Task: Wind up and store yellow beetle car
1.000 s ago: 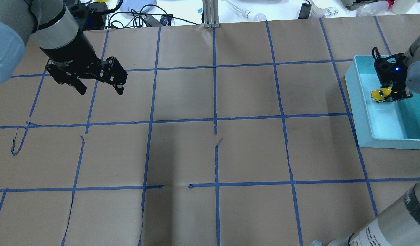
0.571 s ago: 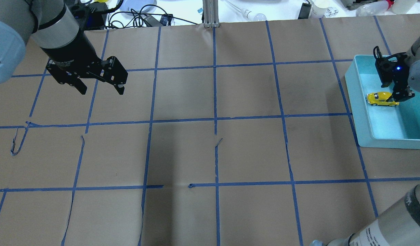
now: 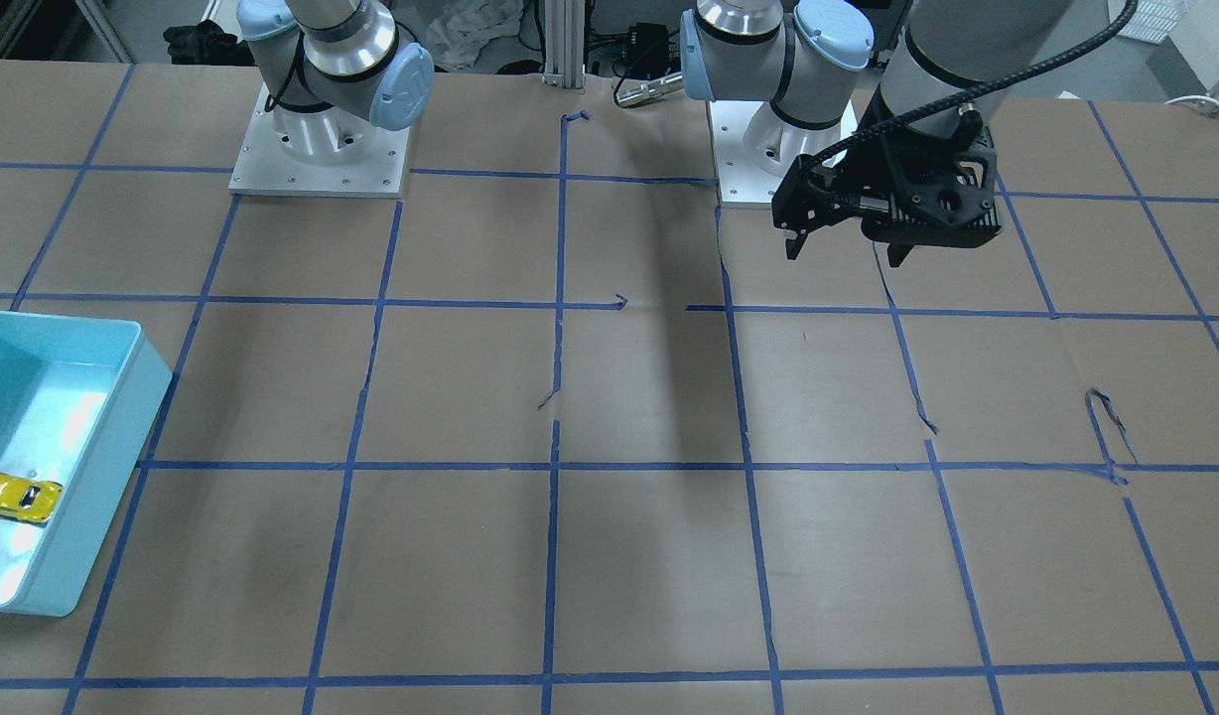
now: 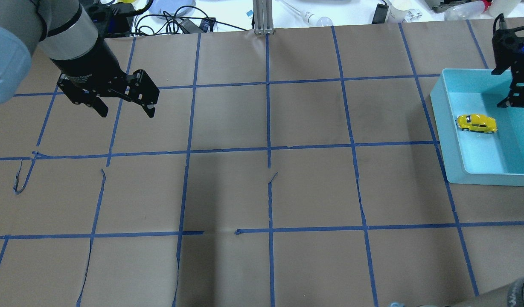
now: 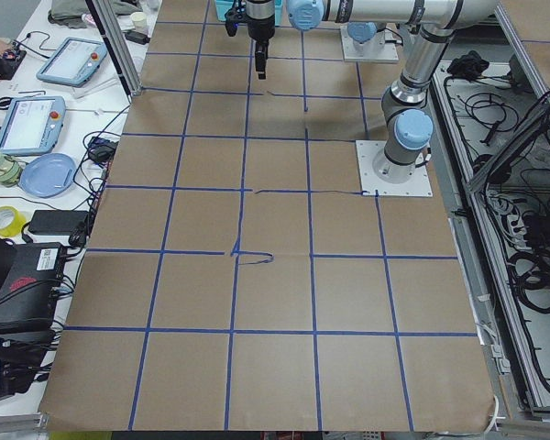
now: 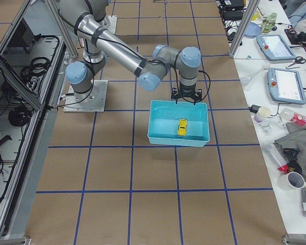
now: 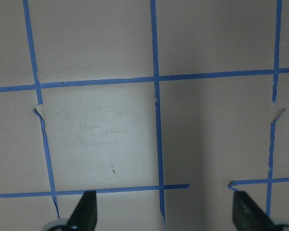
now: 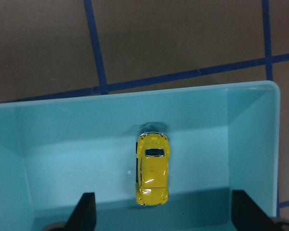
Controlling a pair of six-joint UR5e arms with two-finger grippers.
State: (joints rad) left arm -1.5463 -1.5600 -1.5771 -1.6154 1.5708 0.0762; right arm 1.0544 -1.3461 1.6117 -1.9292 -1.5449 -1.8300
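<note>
The yellow beetle car [image 4: 477,123] stands on its wheels on the floor of a light blue bin [image 4: 440,128] at the table's right side. It also shows in the front view [image 3: 16,496], the right side view [image 6: 182,126] and the right wrist view [image 8: 152,168]. My right gripper [image 4: 503,88] is open and empty, raised above the bin's far part, apart from the car. Its fingers [image 8: 86,209] stand wide on either side of the car below. My left gripper [image 4: 126,111] is open and empty, hovering over the table's far left.
Brown paper with a blue tape grid covers the table. The bin [image 3: 123,467] sits near the table's right edge. An aluminium post [image 4: 262,17], cables and small items lie beyond the far edge. Both arm bases [image 3: 317,149] stand at the robot's side.
My right gripper opened and let go of the car, which now rests on the bin floor. The gripper then rose and drew back toward the far edge. The left arm has not moved.
</note>
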